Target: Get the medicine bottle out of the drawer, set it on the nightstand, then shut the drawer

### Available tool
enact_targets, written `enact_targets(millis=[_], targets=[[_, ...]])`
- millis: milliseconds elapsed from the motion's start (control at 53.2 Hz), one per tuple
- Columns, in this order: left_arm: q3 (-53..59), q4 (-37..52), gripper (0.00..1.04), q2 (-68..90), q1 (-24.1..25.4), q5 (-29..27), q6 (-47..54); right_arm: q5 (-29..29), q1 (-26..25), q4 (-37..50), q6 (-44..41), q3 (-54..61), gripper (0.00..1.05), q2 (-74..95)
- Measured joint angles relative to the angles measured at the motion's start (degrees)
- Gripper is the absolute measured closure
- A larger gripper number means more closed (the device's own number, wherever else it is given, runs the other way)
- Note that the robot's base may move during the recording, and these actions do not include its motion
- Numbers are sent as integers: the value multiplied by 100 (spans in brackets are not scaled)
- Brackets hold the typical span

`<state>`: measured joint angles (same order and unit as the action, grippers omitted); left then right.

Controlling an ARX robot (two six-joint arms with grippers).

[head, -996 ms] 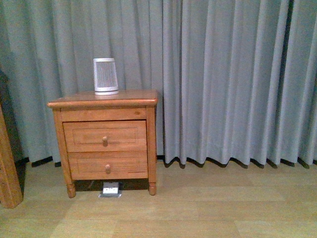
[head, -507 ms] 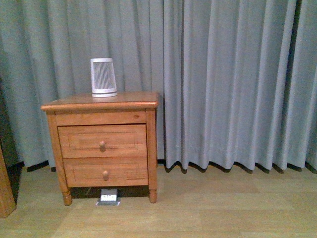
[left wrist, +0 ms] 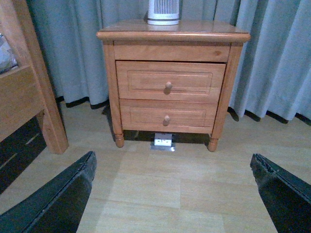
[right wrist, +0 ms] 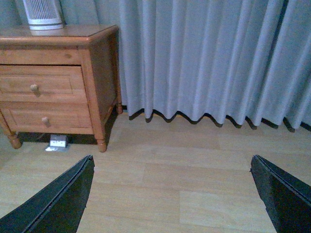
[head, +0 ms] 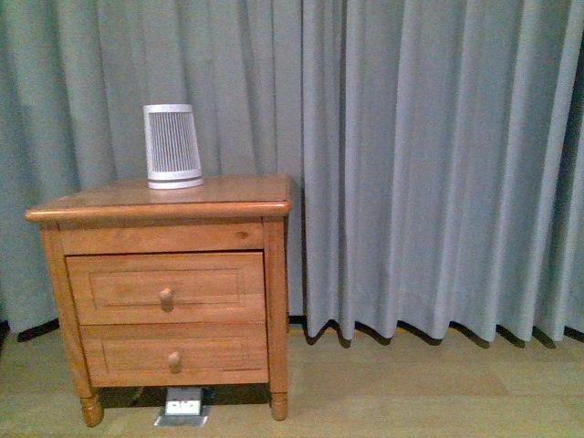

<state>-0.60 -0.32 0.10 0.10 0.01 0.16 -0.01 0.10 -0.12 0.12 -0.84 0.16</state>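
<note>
At the nightstand (head: 160, 205), you had every step left: the drawer (head: 164, 287) sat closed, no medicine bottle showed, and your left gripper (left wrist: 172, 158) and right gripper (right wrist: 171, 158) hung spread, empty.

Orange-brown wooden nightstand (head: 164, 212) with a glossy, rounded-edge top, upright on short turned feet, back set close against the grey curtain (head: 429, 164). Upper drawer (head: 119, 287) of two in the front that faces away from that curtain: recessed panel, round wooden knob at the middle. Pushed fully in, face level with the matching drawer below.
</note>
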Motion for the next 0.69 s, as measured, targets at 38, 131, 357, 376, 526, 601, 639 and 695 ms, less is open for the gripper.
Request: enact_targets(millis=[38, 131, 357, 376, 526, 601, 639, 695], targets=[[0, 0, 7, -2, 0, -4, -2, 0, 0, 0, 0, 0, 7, -2], [0, 0, 7, -4, 0, 0, 0, 0, 0, 0, 0, 0, 7, -2], [0, 0, 7, -4, 0, -7, -2, -4, 0, 0, 0, 0, 7, -2], [0, 0, 7, -4, 0, -7, -2, -2, 0, 0, 0, 0, 7, -2], [0, 0, 7, -4, 0, -2, -2, 0, 0, 0, 2, 2, 7, 0], [0, 0, 7, -4, 0, 0, -2, 0, 0, 0, 0, 0, 7, 0], [-28, -105, 7, 70, -72, -271, -168, 0, 0, 0, 0, 2, 7, 0], [-87, 22, 7, 634, -273, -973, -573, 0, 0, 0, 2, 0, 7, -2]])
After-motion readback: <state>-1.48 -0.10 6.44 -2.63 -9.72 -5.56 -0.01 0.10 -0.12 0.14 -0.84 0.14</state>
